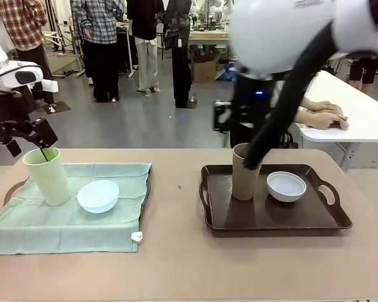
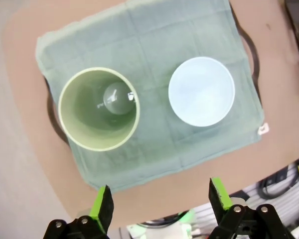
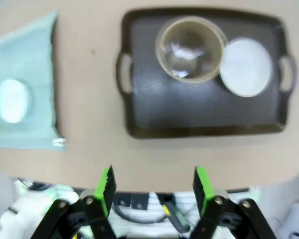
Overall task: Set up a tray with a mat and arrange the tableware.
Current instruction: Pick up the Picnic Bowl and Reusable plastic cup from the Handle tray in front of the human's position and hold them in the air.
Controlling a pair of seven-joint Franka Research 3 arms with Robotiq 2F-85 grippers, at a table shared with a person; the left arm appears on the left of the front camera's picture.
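The pale green tumbler (image 1: pixel 47 176), standing upright on the mat (image 1: pixel 63 233) beside the light blue bowl (image 1: pixel 98 195), is judged light, stiff, smooth and easily tipped, best pinched over one rim wall, while the left gripper (image 2: pixel 159 186) and right gripper (image 3: pixel 153 172) are held wide and empty.

Mat (image 1: pixel 69 228) left, tray (image 1: pixel 290 216) right, tumbler (image 1: pixel 241 182) in tray

The tan table (image 1: pixel 176 264) has a small dark speck (image 1: pixel 180 187) near its middle. Beyond its far right corner stands a white table (image 1: pixel 365 113), and farther back several people (image 1: pixel 101 38) stand on the grey floor (image 1: pixel 145 119) beside a cardboard box (image 1: pixel 203 68).
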